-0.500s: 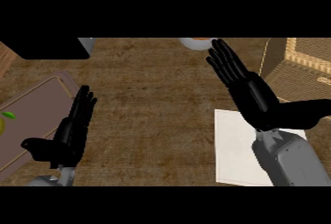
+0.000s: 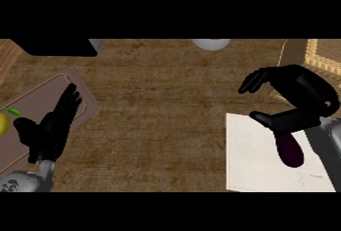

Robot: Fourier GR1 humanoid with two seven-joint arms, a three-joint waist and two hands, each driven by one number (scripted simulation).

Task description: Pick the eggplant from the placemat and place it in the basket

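Eggplant (image 2: 290, 149) lies on the white placemat (image 2: 256, 158) at the counter's right edge, right hand (image 2: 300, 97) curled empty just above it. Basket (image 2: 325, 55) sits in the far right corner. Left hand (image 2: 50, 126) rests fingers straight over a brown tray (image 2: 40, 97) with a yellow fruit (image 2: 4, 122).

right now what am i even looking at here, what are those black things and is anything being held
You are looking steeply down at a brown kitchen counter, as if from a robot's head. The two black shapes are its hands, each on a grey forearm coming in from the bottom edge.

The left hand is open, fingers straight, at rest over a brown tray at the left. A yellow fruit shows at that edge.

The right hand is curled, above the white placemat. The dark purple eggplant lies on that placemat just below the hand; the fingers are not round it, so nothing is held. The woven thing at top right is the basket, where the eggplant should go.
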